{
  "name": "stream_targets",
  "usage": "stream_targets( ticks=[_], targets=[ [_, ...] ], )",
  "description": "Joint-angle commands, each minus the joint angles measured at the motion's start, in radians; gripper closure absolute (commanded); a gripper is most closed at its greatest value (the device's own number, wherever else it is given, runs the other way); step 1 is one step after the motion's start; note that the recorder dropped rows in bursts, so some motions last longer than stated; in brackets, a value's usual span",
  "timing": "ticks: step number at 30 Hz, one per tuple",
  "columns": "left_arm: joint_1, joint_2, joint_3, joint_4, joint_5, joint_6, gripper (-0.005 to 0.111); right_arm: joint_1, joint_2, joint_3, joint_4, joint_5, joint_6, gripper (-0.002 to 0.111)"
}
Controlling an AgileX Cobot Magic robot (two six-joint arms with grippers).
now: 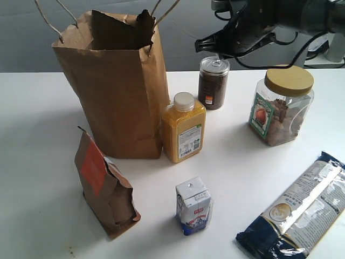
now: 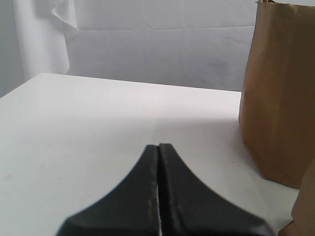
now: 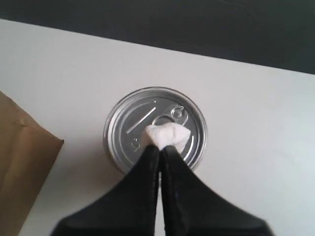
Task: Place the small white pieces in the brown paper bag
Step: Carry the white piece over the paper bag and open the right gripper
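The tall brown paper bag (image 1: 116, 81) stands open at the back left of the table, and its side shows in the left wrist view (image 2: 280, 93). My right gripper (image 3: 161, 146) is shut on one small white piece (image 3: 166, 134), a lumpy wad pinched at its tips, held in the air above the silver lid of a dark can (image 3: 155, 129). In the exterior view that gripper (image 1: 200, 44) hangs just right of the bag's rim, over the can (image 1: 213, 82). My left gripper (image 2: 158, 146) is shut with nothing in it, high over the table left of the bag. No other white pieces show.
A yellow bottle with a white cap (image 1: 184, 127) stands against the bag. A brown pouch with an orange-red label (image 1: 102, 186) and a small milk carton (image 1: 193, 205) are in front. A clear jar with a tan lid (image 1: 281, 105) and a long blue packet (image 1: 299, 210) are at the right.
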Motion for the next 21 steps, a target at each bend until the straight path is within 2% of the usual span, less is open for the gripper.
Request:
stream_targets(
  ticks=[1,6,12,21],
  targets=[
    [-0.004,-0.003,0.004,-0.008,-0.002,-0.004,0.107,-0.005,-0.140,0.155,-0.023,-0.066,-0.008,0.108],
    [-0.004,-0.003,0.004,-0.008,-0.002,-0.004,0.107,0.031,-0.392,0.495,-0.023,-0.226,-0.003,0.108],
    [-0.004,-0.003,0.004,-0.008,-0.002,-0.004,0.107,0.178,-0.679,0.788,-0.018,-0.261,0.027,0.108],
    [-0.004,-0.003,0.004,-0.008,-0.002,-0.004,0.107,0.386,-0.801,0.849,0.016,-0.272,0.064,0.108]
  ],
)
